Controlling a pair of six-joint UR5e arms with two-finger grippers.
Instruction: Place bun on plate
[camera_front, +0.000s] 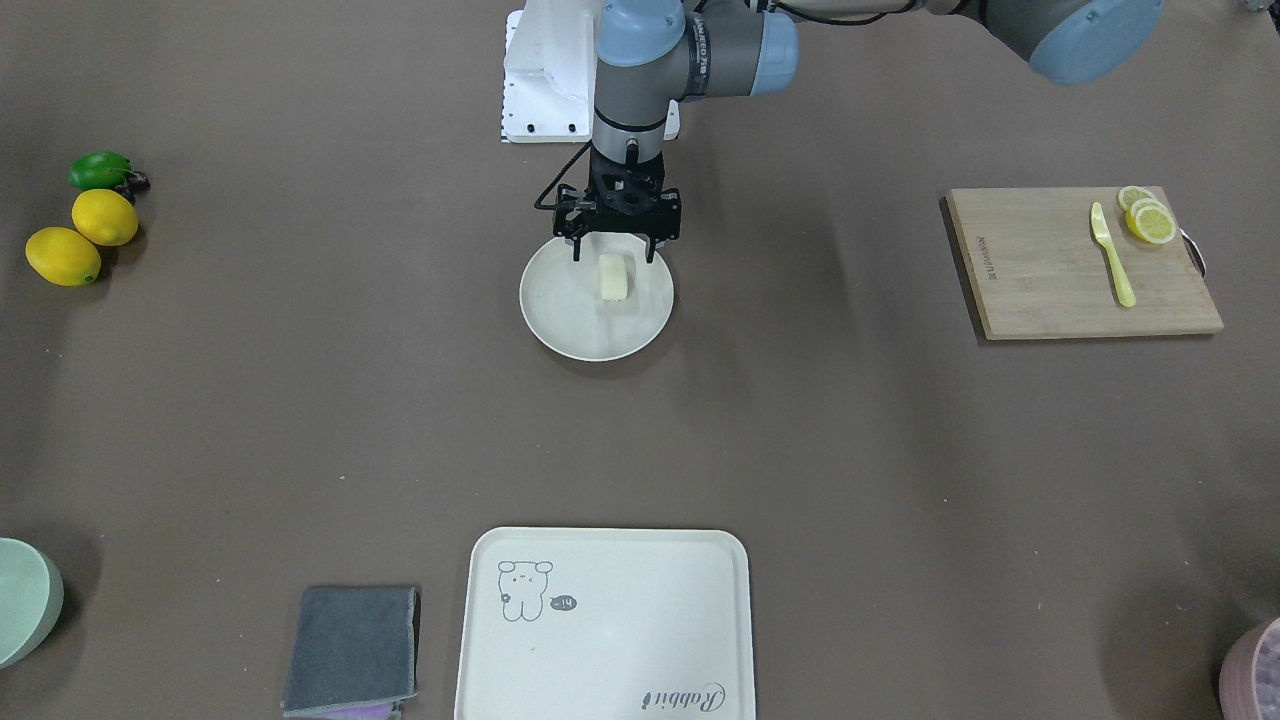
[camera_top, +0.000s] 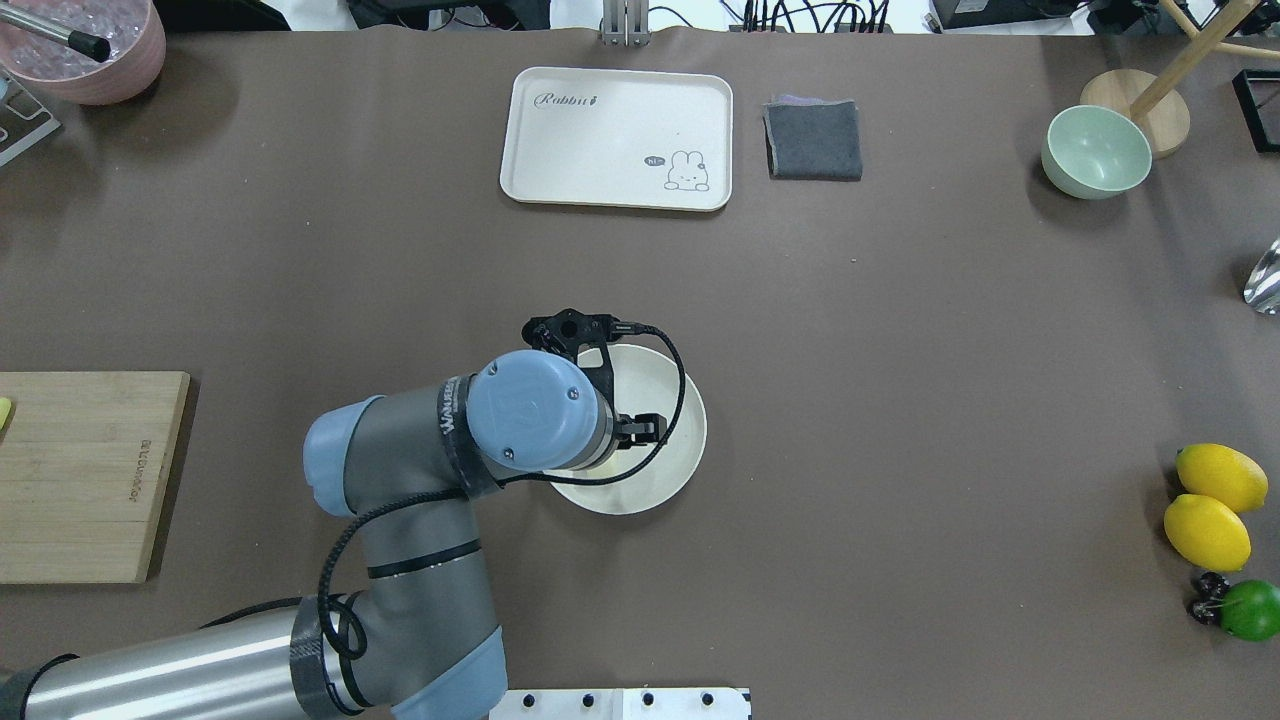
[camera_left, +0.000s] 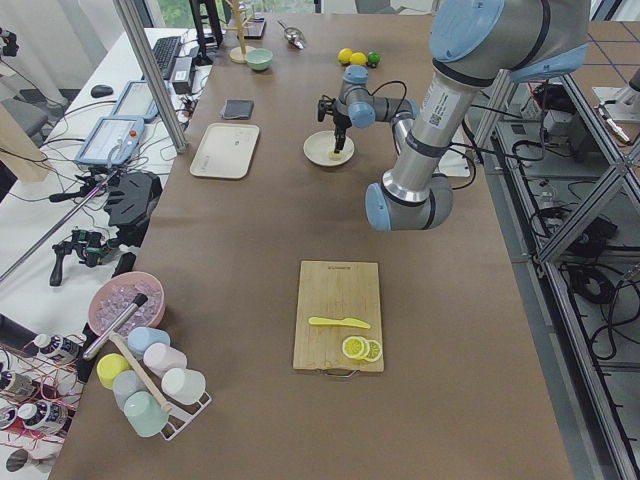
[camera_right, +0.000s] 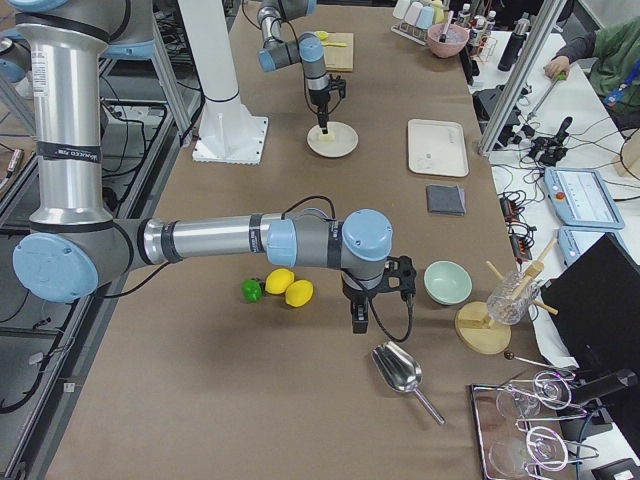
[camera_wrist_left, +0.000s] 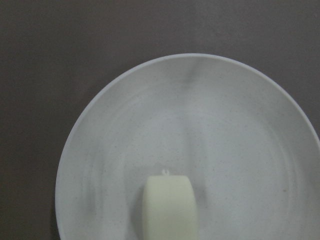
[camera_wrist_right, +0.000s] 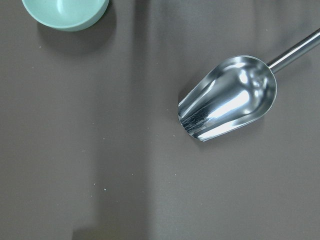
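- The bun (camera_front: 614, 277) lies on the plate (camera_front: 560, 320), slightly off centre.
- The left gripper (camera_front: 614, 253) hangs above it, fingers spread, released.
- The right gripper (camera_right: 358, 322): open.

tray (camera_top: 610, 150) printed "rabbit" and "hi"

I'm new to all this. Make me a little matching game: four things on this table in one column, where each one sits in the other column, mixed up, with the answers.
Things:
1. bun
2. yellow knife
3. grey cloth
4. metal scoop

Places:
A. beside the tray
B. lying near the green bowl
C. on the plate
D. on the cutting board

Pairs: 1-C, 2-D, 3-A, 4-B
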